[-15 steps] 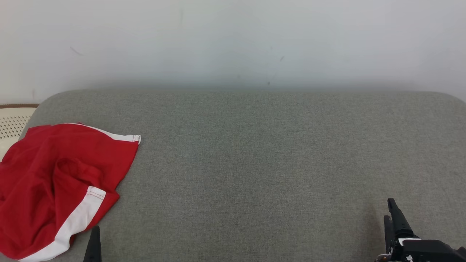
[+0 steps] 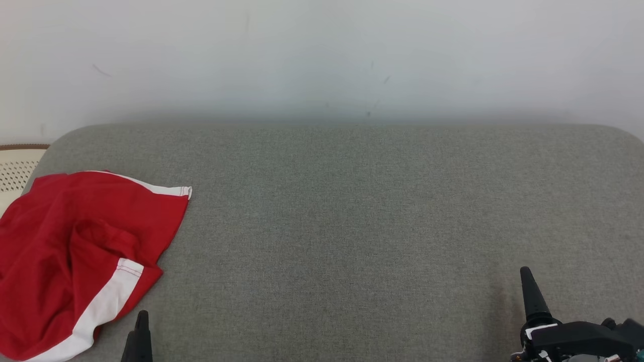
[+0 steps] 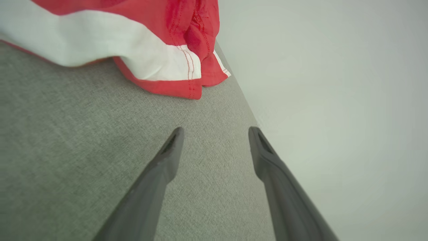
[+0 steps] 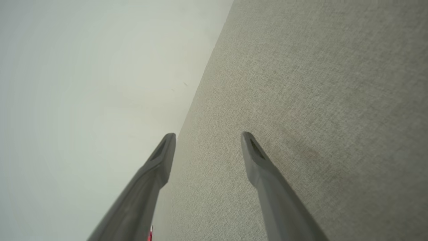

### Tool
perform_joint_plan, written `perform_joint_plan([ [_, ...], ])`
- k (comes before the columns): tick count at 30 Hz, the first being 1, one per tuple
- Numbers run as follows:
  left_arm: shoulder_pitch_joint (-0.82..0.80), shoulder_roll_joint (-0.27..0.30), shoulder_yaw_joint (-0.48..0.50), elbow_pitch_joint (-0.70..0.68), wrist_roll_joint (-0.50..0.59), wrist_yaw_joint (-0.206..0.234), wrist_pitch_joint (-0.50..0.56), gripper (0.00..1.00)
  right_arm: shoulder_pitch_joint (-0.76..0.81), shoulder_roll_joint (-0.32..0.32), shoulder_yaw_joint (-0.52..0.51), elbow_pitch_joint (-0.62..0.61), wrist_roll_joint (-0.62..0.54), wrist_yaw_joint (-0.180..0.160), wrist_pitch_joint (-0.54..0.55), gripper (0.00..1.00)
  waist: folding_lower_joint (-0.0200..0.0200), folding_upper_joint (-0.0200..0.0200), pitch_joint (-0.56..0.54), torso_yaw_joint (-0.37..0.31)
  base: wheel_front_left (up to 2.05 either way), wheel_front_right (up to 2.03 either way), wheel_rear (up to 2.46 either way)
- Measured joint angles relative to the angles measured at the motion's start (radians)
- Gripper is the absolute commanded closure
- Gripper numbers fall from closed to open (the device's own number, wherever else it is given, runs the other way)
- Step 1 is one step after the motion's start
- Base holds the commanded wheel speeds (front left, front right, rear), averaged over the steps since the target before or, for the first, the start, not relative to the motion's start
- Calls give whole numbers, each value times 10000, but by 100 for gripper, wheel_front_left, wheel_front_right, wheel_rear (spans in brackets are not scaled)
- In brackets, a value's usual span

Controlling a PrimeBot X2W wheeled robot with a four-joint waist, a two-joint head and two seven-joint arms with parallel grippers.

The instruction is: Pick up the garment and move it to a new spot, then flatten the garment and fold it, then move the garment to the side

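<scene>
The garment (image 2: 65, 251) is red with white bands. It lies crumpled on the left end of the grey upholstered surface (image 2: 352, 226), its left part running off the head view. In the left wrist view the garment (image 3: 140, 36) lies just beyond my left gripper (image 3: 216, 132), whose fingers are spread apart over bare fabric and touch nothing. One left fingertip (image 2: 143, 322) pokes up just below the garment's lower right corner. My right gripper (image 4: 208, 135) hovers open and empty over the right end of the surface, and one of its dark fingers (image 2: 531, 294) shows at the lower right.
A pale wall (image 2: 322, 60) rises straight behind the surface's far edge. A cream perforated basket (image 2: 15, 168) sits off the surface's left end, behind the garment. Bare grey fabric stretches between the garment and my right gripper.
My left fingertip has risen a little further into the head view. The right gripper has turned and shifted slightly left and up. The garment lies as before.
</scene>
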Motion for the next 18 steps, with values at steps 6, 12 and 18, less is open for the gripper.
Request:
perform_joint_plan([
  [6,81,79,-132,-56,1193,165,-253,0,0,-130,349,-75,-984,0,-299,0,0,0,13,-24,0,0,0],
  [12,88,128,-226,-104,2033,257,-439,0,4,-173,614,-111,-1795,0,-495,0,0,0,15,-40,0,0,0],
  [18,102,167,-309,-134,2778,336,-627,0,5,-276,915,-159,-2518,0,-711,0,0,0,4,-67,0,0,0],
])
